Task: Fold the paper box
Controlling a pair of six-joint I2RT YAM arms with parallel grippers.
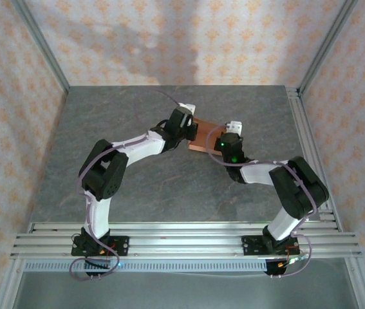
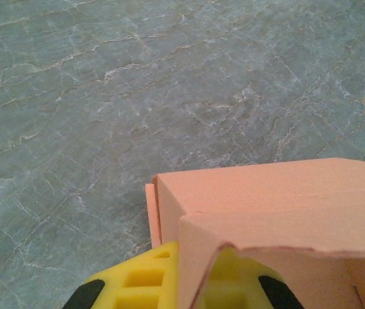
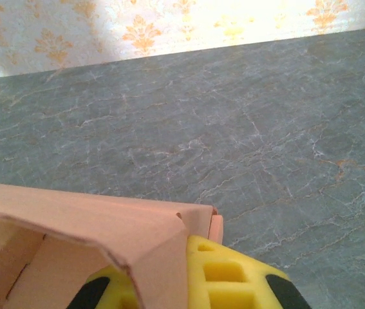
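While both arms meet over the middle of the table (image 1: 137, 187), the step in hand looks like closing up the paper box (image 1: 203, 136) from its two ends. State of the left gripper (image 2: 185, 291): yellow fingers (image 2: 137, 283) drawn together, clamped on a thin card wall at one end of the box. State of the right gripper (image 3: 169, 288): likewise pinched on the card at the opposite end.

To do it well, as a judgement: move the two wrists in step so the card is not twisted or torn between them; press along the scored creases, not across a panel; a tight pinch on card this thin could dent it.

Box: salmon-orange, matte, partly raised and hollow, with one long panel sloping over the top like a lid. A narrow tab sticks out just beside the corner in both wrist views. Cut edges are slightly ragged. It sits low over the grey marbled surface; whether it touches, cannot tell
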